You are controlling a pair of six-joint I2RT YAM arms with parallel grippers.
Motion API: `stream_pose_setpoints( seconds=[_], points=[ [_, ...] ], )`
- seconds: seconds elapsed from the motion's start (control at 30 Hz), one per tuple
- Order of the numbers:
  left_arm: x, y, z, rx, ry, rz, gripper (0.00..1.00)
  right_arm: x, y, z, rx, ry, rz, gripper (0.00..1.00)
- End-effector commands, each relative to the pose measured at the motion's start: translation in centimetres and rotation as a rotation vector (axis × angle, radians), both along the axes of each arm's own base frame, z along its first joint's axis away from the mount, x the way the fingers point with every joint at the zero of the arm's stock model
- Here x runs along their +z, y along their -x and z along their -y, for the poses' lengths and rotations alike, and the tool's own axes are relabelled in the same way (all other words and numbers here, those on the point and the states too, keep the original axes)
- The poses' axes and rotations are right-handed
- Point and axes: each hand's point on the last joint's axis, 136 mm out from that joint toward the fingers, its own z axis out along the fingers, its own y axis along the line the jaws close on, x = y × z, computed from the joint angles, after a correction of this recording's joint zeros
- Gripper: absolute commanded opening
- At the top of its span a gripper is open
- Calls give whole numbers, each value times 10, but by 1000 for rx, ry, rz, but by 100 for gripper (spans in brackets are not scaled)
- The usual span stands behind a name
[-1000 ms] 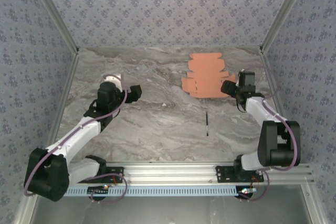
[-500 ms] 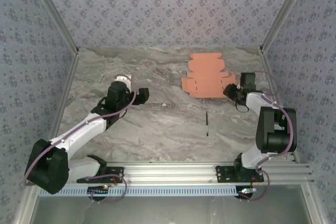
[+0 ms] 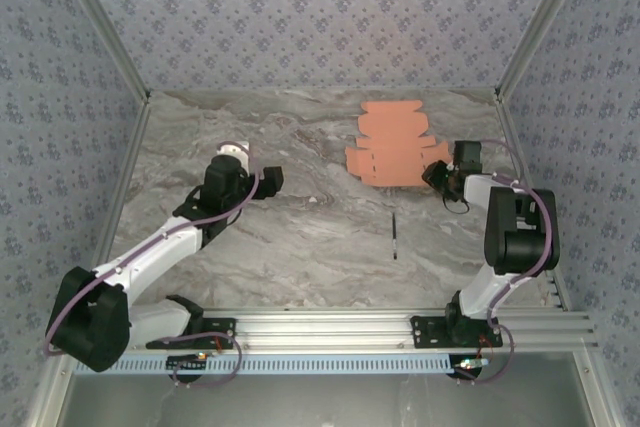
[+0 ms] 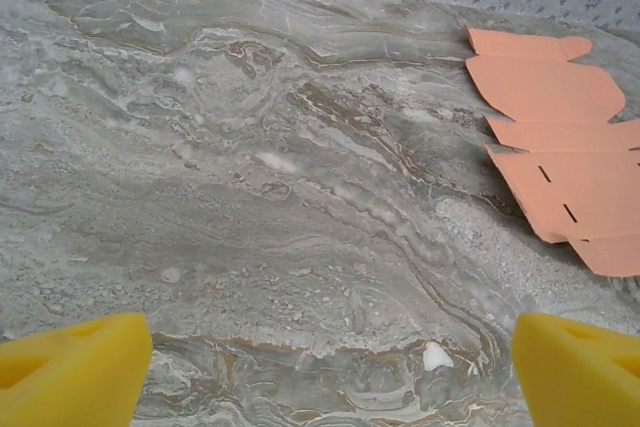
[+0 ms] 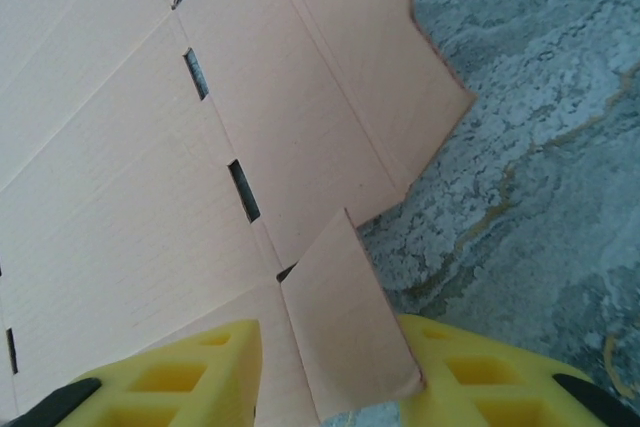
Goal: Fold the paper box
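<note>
Paper box [image 3: 393, 147]: flat die-cut salmon sheet, unfolded, on the far right part of the marble table [image 3: 300, 237]. Same spot and same outline as 1 second ago. My left wrist view has it at the right edge [image 4: 560, 147], slots and tabs plain to see.

Right gripper [image 3: 437, 175]: at the sheet's near right corner. My right wrist view shows the sheet [image 5: 150, 177] close up. 1 small flap [image 5: 350, 327] stands up between my 2 yellow fingers [image 5: 170, 377]. The right-hand finger touches its edge; the other sits over the card. The jaws are narrowed about the flap, but I cannot tell whether they pinch it yet. Since 1 second ago my right elbow has folded in closer to the sheet, while the gripper stayed at that corner.

Left gripper [image 3: 268, 180]: mid-table, well apart from the sheet. It has shifted a little right since 1 second ago. Jaws spread wide with nothing between them; the fingers [image 4: 70, 367] hang over bare marble.

Thin dark stick [image 3: 395, 235]: lies near of the sheet, between my 2 arms, unmoved.
</note>
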Motion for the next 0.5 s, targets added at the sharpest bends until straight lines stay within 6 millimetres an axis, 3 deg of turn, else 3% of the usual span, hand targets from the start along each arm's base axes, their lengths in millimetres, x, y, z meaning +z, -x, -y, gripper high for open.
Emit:
stream_pose_setpoints(
  seconds=[0.0, 0.2, 0.47],
  points=[
    [5, 4, -2, 8, 4, 18, 93, 1, -11, 0, -3, -24, 33, 36],
    [11, 7, -8, 30, 7, 38, 93, 9, -22, -2, 32, -17, 75, 19],
    [26, 11, -32, 128, -40, 88, 93, 82, -34, -30, 213, -12, 252, 3]
  ],
)
